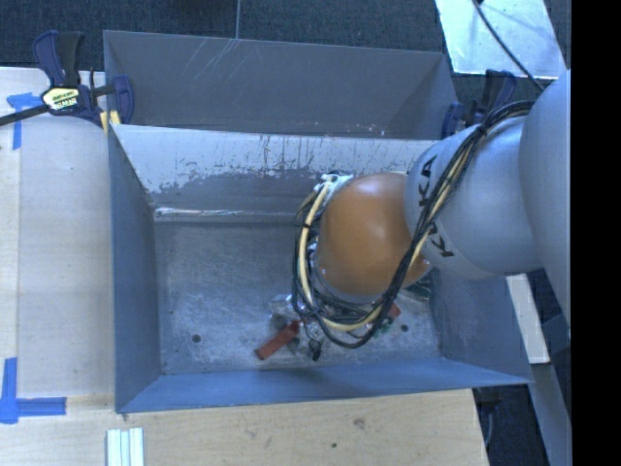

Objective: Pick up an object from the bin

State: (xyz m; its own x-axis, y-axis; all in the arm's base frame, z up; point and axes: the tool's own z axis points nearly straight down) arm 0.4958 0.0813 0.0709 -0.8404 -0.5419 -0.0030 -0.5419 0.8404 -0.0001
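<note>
Bin floor near the front wall is where my gripper sits, just beside a small reddish-brown piece; how far open my gripper is I cannot tell.

We're in from the right: arm sloping down, orange cover over the wrist, cables looped round it, gripper poking out low underneath.

A: What sort of place is shown?
B: A robotics lab is suggested: a scuffed grey metal bin is set under an industrial arm hung with cables.
</note>
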